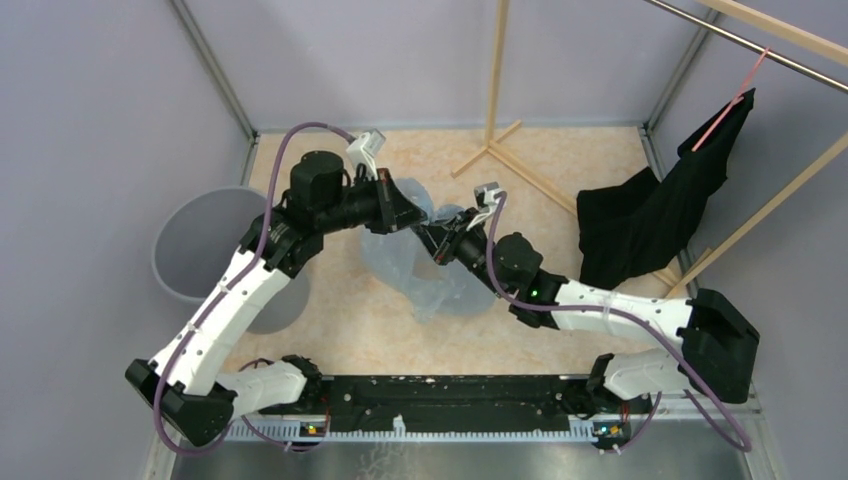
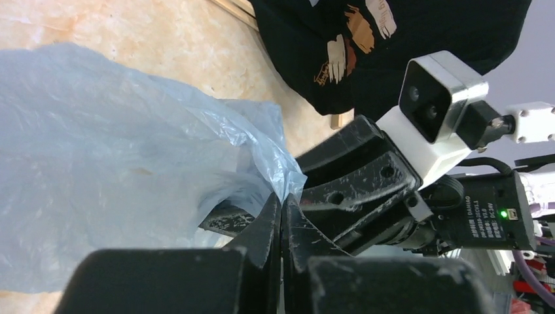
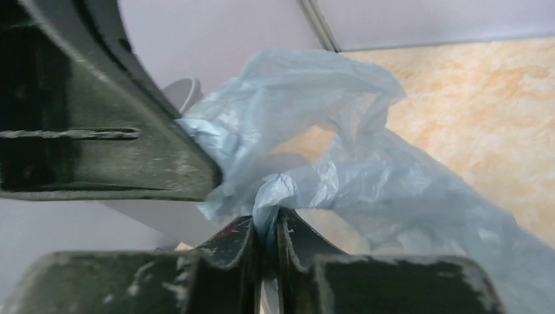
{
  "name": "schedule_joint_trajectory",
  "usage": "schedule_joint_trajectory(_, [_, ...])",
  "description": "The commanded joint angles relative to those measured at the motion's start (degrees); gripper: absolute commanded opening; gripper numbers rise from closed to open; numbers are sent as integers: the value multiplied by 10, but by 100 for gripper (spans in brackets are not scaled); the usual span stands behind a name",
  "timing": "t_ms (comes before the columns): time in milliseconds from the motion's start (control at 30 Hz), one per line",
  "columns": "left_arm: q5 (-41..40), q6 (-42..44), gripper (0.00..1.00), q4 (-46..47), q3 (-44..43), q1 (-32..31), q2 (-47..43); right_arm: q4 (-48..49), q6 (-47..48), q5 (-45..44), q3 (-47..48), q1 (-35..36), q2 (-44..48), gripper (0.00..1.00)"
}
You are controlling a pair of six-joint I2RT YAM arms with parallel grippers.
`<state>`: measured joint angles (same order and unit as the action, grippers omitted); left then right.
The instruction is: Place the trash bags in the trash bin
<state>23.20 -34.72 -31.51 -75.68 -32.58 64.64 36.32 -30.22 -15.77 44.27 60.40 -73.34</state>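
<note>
Here, as I view it from the console, the left gripper (image 2: 281,212) has its two fingers pressed flat together, and a crumpled edge of the trash bag (image 1: 425,275) runs into the seam at their tips, so I read it as pinching the film. The right gripper (image 3: 266,226) sits just beyond those tips, facing them. Its fingers are drawn nearly together on a bunched fold of the same light-blue film, which rises out of the narrow gap between them. The two grippers are thus almost nose to nose, each nipping the bag's upper part. From the pinch points the film hangs down and spreads below and on the near side of both grippers, its wrinkled lower part lying on the marbled table (image 1: 560,330). The trash bin (image 1: 190,245) stands well apart from the right gripper, on the far side of the left arm, whose forearm crosses in front of part of its rim. The bag is wholly outside the bin. On the outer side of the right gripper, a black garment (image 1: 645,215) hangs from a rail, its hem resting on the table. A wooden stand (image 1: 495,130) rises beyond both grippers, near the back wall.
</note>
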Motion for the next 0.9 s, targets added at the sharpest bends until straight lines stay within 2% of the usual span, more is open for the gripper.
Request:
schedule_joint_trajectory(0, [12, 3, 9, -13, -27, -3, 19, 65, 21, -2, -5, 5, 13, 0])
schedule_joint_trajectory(133, [-112, 85, 46, -135, -139, -2, 40, 61, 28, -18, -21, -7, 33, 0])
schedule_joint_trajectory(233, [-290, 117, 70, -220, -200, -3, 36, 39, 31, -17, -30, -24, 51, 0])
schedule_joint_trajectory(333, [-450, 132, 96, -274, -207, -1, 18, 26, 18, -23, -43, -46, 72, 0])
schedule_joint_trajectory(467, [-592, 162, 99, -311, -178, 1, -2, 18, 6, -15, -60, -73, 97, 0])
schedule_joint_trajectory(600, [-704, 142, 99, -341, -129, 16, -1, -16, 38, -28, -65, -81, 132, 0])
schedule_joint_trajectory(733, [-726, 190, 98, -238, 0, 49, -42, -34, 63, -60, -78, -81, 176, 0])
schedule_joint_trajectory(833, [-679, 200, 98, -195, 46, 109, -49, -34, 73, -73, -90, -82, 208, 0])
schedule_joint_trajectory(867, [-668, 195, 95, -186, 54, 120, -53, -36, 77, -74, -94, -82, 214, 0])
